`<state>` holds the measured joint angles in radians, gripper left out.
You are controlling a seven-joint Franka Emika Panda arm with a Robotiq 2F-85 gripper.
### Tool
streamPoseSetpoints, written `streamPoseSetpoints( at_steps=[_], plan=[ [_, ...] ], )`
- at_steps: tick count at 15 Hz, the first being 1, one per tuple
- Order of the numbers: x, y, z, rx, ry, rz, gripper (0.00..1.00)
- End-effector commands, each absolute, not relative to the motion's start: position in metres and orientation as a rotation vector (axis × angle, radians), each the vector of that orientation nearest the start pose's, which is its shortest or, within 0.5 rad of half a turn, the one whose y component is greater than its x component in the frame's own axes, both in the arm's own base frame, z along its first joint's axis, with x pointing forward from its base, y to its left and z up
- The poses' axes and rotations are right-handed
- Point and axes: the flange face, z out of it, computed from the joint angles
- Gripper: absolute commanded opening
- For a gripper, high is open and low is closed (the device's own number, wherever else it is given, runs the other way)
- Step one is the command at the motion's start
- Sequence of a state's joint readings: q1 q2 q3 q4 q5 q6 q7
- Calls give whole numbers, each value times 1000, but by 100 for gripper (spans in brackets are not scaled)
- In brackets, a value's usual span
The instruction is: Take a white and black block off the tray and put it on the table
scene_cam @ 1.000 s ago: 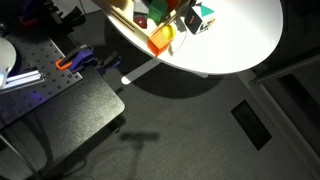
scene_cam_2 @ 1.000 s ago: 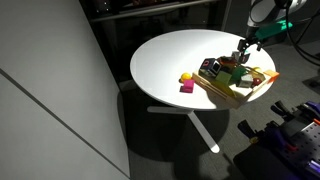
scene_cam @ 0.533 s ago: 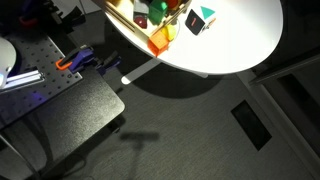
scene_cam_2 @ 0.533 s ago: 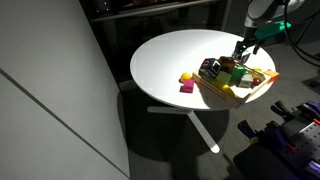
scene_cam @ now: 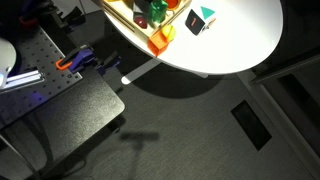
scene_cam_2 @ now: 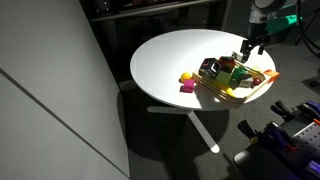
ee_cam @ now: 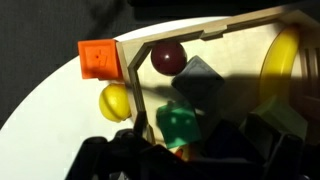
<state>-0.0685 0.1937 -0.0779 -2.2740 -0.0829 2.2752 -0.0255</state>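
Well, the jaws first: they sit in shadow and I cannot tell whether they are parted or closed, nor whether anything is between them. In an exterior view the gripper [scene_cam_2: 249, 54] hangs over the far side of the tray [scene_cam_2: 256, 95], low above the cluster of pieces inside it. The wrist view looks down on a corner of the tray, with only dark shapes of the gripper along the bottom edge.

Inside the tray, by that corner, lies a dark red ball [ee_cam: 167, 57]. Next to the ball is a dark grey block [ee_cam: 202, 80], and a green block [ee_cam: 180, 126] sits nearest the gripper. A large yellow piece [ee_cam: 286, 58] lies further along the tray.

Outside the rim, an orange block [ee_cam: 98, 60] and a yellow ball [ee_cam: 116, 100] rest on the table [scene_cam_2: 165, 55], both just beside the tray.

And the white and black block [scene_cam: 203, 17], teal patch showing, appears to stand on the white top near the tray. I cannot tell whether it touches the rim.

Well apart from the tray, off the table, stands a black perforated bench [scene_cam: 70, 105].
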Motion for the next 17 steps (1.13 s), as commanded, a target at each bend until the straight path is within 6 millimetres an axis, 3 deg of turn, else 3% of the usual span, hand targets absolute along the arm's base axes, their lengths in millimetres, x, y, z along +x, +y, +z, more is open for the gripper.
streamPoseSetpoints(
  at_steps=[1,10,11,12,17],
  plan=[
    [480,-70,282,-3169,66,335,100],
    [448,-63,315,-3187,97,172,100],
    [446,-63,317,-3190,101,166,100],
    [457,-65,309,-3179,90,212,100],
    [450,-64,312,-3179,90,194,100]
  ],
)
